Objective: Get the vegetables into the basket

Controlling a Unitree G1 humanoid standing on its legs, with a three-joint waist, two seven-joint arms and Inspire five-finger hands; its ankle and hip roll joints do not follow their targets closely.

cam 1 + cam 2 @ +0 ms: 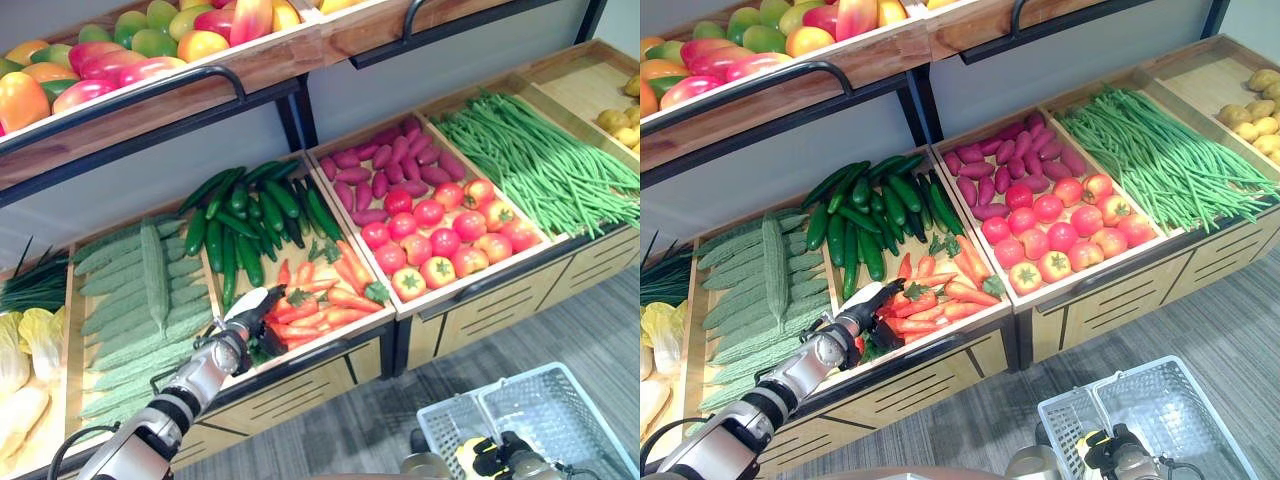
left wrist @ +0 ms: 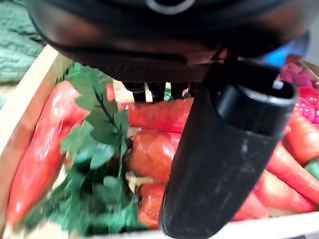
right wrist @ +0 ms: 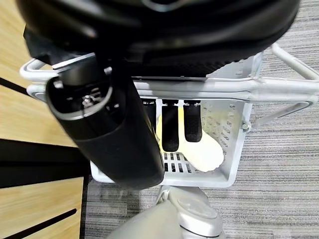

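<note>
Lower left, our left robot hand [image 1: 243, 322] reaches into the carrots [image 1: 318, 290]; our right robot hand [image 3: 149, 99] clamps the basket [image 1: 540, 410] handle, lower right.

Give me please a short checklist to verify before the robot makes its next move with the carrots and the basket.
1. Left robot hand is at the carrots: ok, it is over the near end of their compartment.
2. Left robot hand has a carrot in grip: cannot tell; in the left wrist view the thumb lies across the carrots, and the fingers are mostly hidden.
3. Basket is held: ok, right robot hand has fingers curled around its handle.
4. Basket has room: ok, one pale item lies inside.
5. Basket stands near the carrots: not ok, it is down by the floor, to the right of the carrot compartment.
</note>
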